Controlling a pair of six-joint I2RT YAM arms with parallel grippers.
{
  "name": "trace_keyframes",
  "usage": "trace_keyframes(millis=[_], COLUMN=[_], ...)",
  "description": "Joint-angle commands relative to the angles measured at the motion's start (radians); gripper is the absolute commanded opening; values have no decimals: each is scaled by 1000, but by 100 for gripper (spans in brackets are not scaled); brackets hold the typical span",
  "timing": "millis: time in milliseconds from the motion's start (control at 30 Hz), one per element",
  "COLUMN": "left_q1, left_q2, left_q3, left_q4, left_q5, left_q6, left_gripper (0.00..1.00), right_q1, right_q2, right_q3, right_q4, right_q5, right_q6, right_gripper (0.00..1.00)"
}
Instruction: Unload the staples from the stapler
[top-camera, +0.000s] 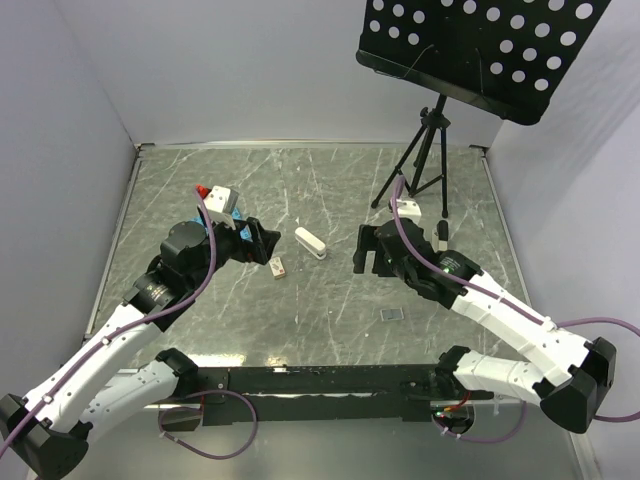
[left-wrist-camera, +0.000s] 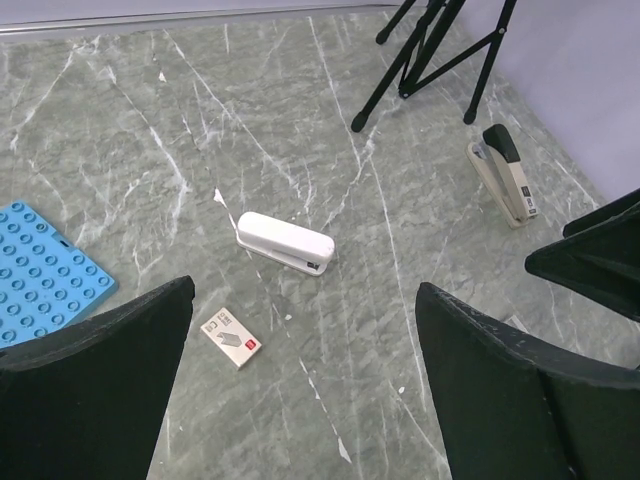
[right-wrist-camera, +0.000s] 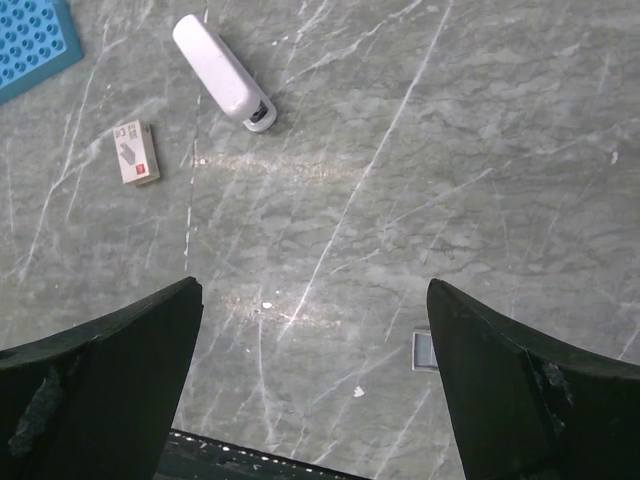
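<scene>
Stapler (top-camera: 310, 243): lying at middle of table (top-camera: 250, 170), untouched. Left fingers (left-wrist-camera: 90, 390): wide, empty. Right fingers (right-wrist-camera: 100, 380): wide, empty.

The closed stapler (left-wrist-camera: 285, 243) hides its staple channel. The blue studded plate (left-wrist-camera: 45, 275) is cut by the left wrist view's edge. A small grey piece (right-wrist-camera: 424, 351), perhaps staples, is too small to identify.

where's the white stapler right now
In the top view the stapler lies near the middle of the table, touching nothing, with the small tan box just left of it.
</scene>
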Motion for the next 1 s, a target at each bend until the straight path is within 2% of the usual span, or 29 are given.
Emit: trace_keyframes(millis=[0,300,467,567,667,733,800,967], left_q1=[-2,-4,-5,-7,-8,-11,-11,-11], left_q2=[-5,-7,-8,-8,-13,-22,-31,-48], left_q3=[19,19,17,19,21,19,16,14], left_q4=[6,3,3,2,-1,-1,0,-1], left_q5=[-18,-23,-15,-10,-9,-17,-32,-73], left_q6=[21,25,28,29,34,37,37,38], left_gripper=[97,97,97,97,97,97,97,97], right_q1=[0,-2,-18,-76,-178,-240,-265,-336], right_q2=[-28,-2,53,112,170,196,207,268], right_q3=[27,41,45,84,119,119,99,53], right_q4=[-25,-94,-86,-78,-71,-49,-45,-29], right_q5=[65,157,294,319,282,204,138,93], right_q6=[34,71,-112,-223,-280,-306,-302,-300], right_gripper=[100,100,100,100,99,96,93,93])
